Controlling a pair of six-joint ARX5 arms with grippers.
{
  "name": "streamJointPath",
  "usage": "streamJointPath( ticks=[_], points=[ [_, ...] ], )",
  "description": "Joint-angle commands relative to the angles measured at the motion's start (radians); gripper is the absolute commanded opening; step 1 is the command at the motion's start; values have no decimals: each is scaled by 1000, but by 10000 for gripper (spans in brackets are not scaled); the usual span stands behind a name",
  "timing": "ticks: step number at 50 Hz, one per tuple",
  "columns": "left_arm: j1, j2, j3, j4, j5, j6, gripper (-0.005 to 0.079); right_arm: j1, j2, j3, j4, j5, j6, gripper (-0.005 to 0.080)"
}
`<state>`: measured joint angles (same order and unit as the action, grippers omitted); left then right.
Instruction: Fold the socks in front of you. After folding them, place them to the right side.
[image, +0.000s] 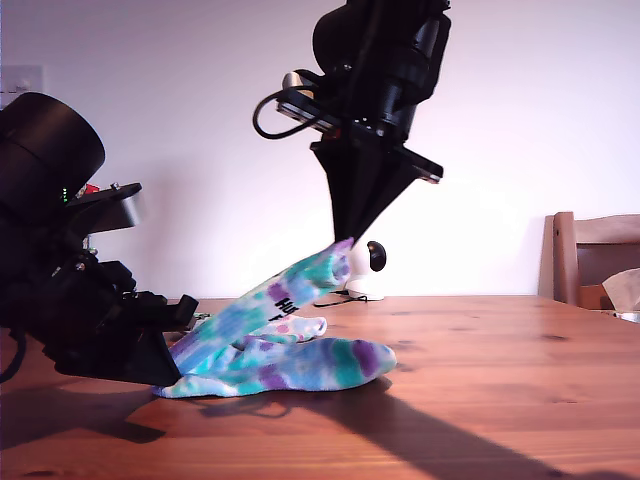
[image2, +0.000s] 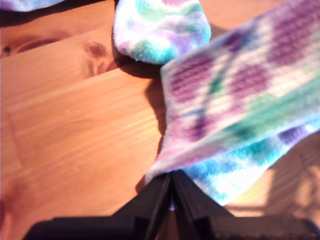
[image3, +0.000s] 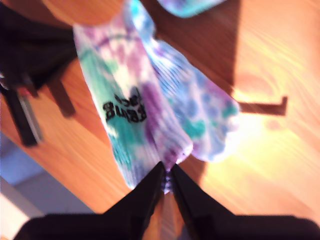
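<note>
The tie-dye socks (image: 300, 360) lie on the wooden table (image: 480, 380), a little toward the exterior view's left. One sock (image: 290, 295) rises at a slant, its black lettering (image3: 125, 107) showing. My second gripper (image: 346, 243) hangs above the table, shut on that sock's raised end (image3: 167, 155). My first gripper (image: 172, 362) sits low at the exterior view's left, shut on a sock's edge (image2: 215, 110) just above the wood. A rounded toe end (image2: 160, 30) rests on the table beyond it.
A small white object with a black round part (image: 368, 268) stands at the table's far edge behind the socks. A wooden chair (image: 596, 258) and something pale (image: 624, 290) are at the exterior view's right. The second arm's shadow falls across the table front.
</note>
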<state>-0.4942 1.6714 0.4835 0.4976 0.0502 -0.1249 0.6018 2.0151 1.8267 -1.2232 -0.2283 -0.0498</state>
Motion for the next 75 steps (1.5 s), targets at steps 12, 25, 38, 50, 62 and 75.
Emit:
streamJointPath(
  ticks=[12, 25, 38, 50, 62, 75],
  points=[
    [-1, 50, 1, -36, -7, -31, -21, -3, 4, -21, -11, 30, -30, -12],
    [2, 50, 1, -66, -8, -33, -21, -19, 5, -128, 68, 64, -34, -12],
    [2, 50, 1, -80, -8, -33, -21, -42, 7, -230, 173, 63, -56, -12],
    [2, 50, 1, -80, -7, -50, -21, -44, 17, -318, 306, 51, -55, -12],
    [2, 50, 2, -82, -5, -61, -21, -44, 42, -353, 387, 44, -58, -12],
    [3, 49, 2, -86, -2, -70, -21, -44, 88, -354, 420, 9, -82, -12]
  ],
)
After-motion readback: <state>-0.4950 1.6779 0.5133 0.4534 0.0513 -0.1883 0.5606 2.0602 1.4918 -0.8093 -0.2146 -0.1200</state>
